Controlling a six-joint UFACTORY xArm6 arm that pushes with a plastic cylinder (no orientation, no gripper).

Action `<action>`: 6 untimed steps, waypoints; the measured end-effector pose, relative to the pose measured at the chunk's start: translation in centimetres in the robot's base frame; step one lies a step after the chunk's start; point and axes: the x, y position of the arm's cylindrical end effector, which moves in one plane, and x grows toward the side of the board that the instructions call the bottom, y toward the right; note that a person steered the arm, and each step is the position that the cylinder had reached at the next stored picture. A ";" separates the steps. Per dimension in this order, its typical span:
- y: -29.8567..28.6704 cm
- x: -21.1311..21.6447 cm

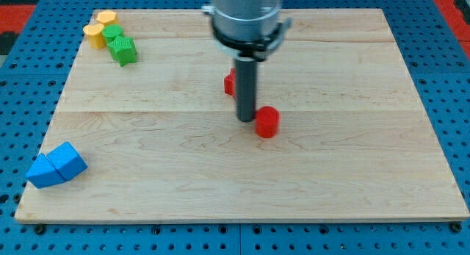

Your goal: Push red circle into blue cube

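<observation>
Tip moving on the wrong side of the red circle, blue cube far off at the view's lower left.

Far to the lower left of my tip sit the blue wooden cube (68,161) and a second blue wedge-like block (42,172), touching; up at the top left, well away, two yellow round blocks (100,29) and two green blocks (120,45) cluster on the pale wooden desk (330,181). My tip (245,119), the bare dark rod that serves as end effector with no jaws to open or close, is just left of the red wooden circle (267,122), touching or nearly so; another red block (230,83) peeks out behind the rod. The risk, I'd judge: pushing from here drives the circle rightward, away from the cube, and an off-centre contact would let the round block roll aside.
</observation>
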 end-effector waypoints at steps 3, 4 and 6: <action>12.7 3.6; 16.0 4.9; -11.3 6.3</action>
